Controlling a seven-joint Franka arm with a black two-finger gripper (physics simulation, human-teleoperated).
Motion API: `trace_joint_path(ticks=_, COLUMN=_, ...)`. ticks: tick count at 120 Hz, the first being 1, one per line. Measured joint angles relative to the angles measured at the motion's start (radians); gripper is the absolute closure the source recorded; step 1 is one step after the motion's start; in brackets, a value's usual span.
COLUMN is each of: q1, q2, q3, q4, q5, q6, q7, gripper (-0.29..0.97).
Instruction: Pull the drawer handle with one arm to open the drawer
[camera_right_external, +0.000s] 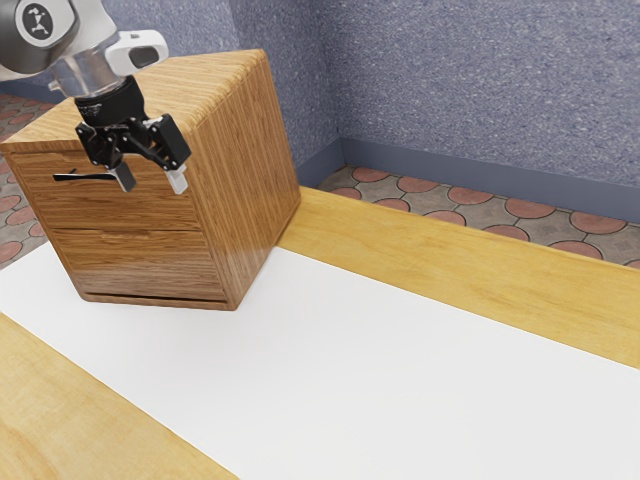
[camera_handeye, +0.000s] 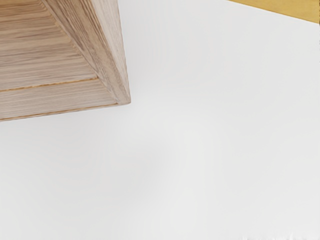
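Note:
A wooden cabinet (camera_right_external: 190, 170) with two drawer fronts stands at the exterior view's upper left on a white mat (camera_right_external: 330, 370). The top drawer (camera_right_external: 110, 200) carries a thin dark handle (camera_right_external: 80, 176) and its front sits flush with the cabinet. My black gripper (camera_right_external: 150, 182) hangs open in front of the top drawer, just to the right of the handle, its fingers apart and holding nothing. In the wrist view the cabinet's lower front corner (camera_handeye: 117, 95) and the lower drawer front (camera_handeye: 45, 55) appear above the white mat (camera_handeye: 200, 150).
The wooden tabletop (camera_right_external: 470, 270) borders the mat toward the back and at the front left. A blue wall (camera_right_external: 480, 80) and a tiled floor (camera_right_external: 500, 210) lie behind the table. The mat stretches bare to the exterior view's right of the cabinet.

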Motion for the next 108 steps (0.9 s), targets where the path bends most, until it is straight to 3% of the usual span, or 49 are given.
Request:
trace_joint_path(ticks=23, q1=-0.006, q2=-0.002, q3=-0.001, q4=0.003, q5=0.009, q6=-0.003, q7=0.011, gripper=0.00)
trace_joint_path(ticks=31, q1=-0.008, q2=-0.017, q3=-0.011, q4=0.106, q5=0.028, q6=-0.020, q7=0.013, gripper=0.00)
trace_joint_path(ticks=42, q1=0.004, q2=-0.072, q3=-0.095, q4=0.203, q5=0.051, q6=-0.043, q7=0.015, gripper=0.00)
trace_joint_path(ticks=62, q1=-0.032, q2=-0.123, q3=-0.220, q4=0.225, q5=0.097, q6=-0.059, q7=0.017, gripper=0.00)
trace_joint_path(ticks=82, q1=-0.121, q2=-0.127, q3=-0.228, q4=0.226, q5=0.110, q6=-0.054, q7=0.019, gripper=0.00)
trace_joint_path(ticks=108, q1=-0.052, q2=-0.133, q3=-0.216, q4=0.192, q5=0.121, q6=-0.062, q7=0.021, gripper=0.00)
